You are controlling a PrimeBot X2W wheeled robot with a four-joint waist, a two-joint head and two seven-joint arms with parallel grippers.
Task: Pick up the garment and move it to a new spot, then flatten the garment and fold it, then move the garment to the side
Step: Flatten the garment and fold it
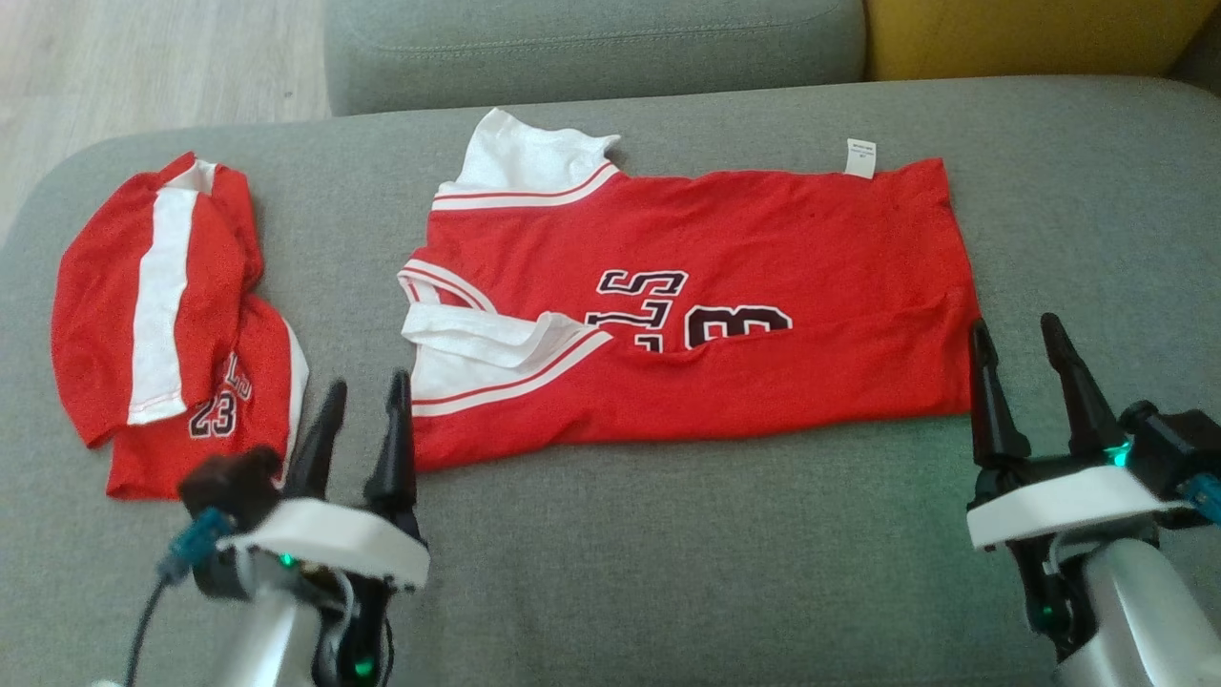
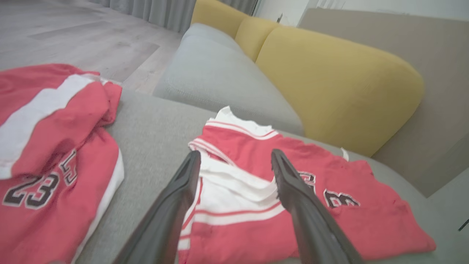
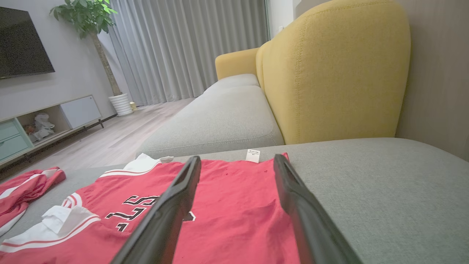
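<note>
the red basketball jersey with white trim [image 1: 715, 267] lay flat in the middle of the grey fabric sofa cushion [image 1: 668, 572], with a fold running along its near edge. the left gripper [image 1: 368, 382] hovered at the near left corner of the jersey and the right gripper [image 1: 1013, 324] at the near right corner. both had the fingers spread wide and pinched nothing.

the step in hand seemed to be the next fold. to do it well, each gripper should come down on its own corner and catch all layers together, not only the top one. then both should lift at the same height and carry the edge across evenly, so that the cloth does not twist. the loose white sleeve at the left could slip out, so the left gripper needs a deeper bite there.

on the jersey, the black letters "ls" could be read sideways, and the number below was half hidden in the fold. the print on the small white label [image 1: 860, 157] at the far edge was too small to read. the crumpled red shorts with a white stripe [image 1: 172, 315] at the left showed "23".
</note>
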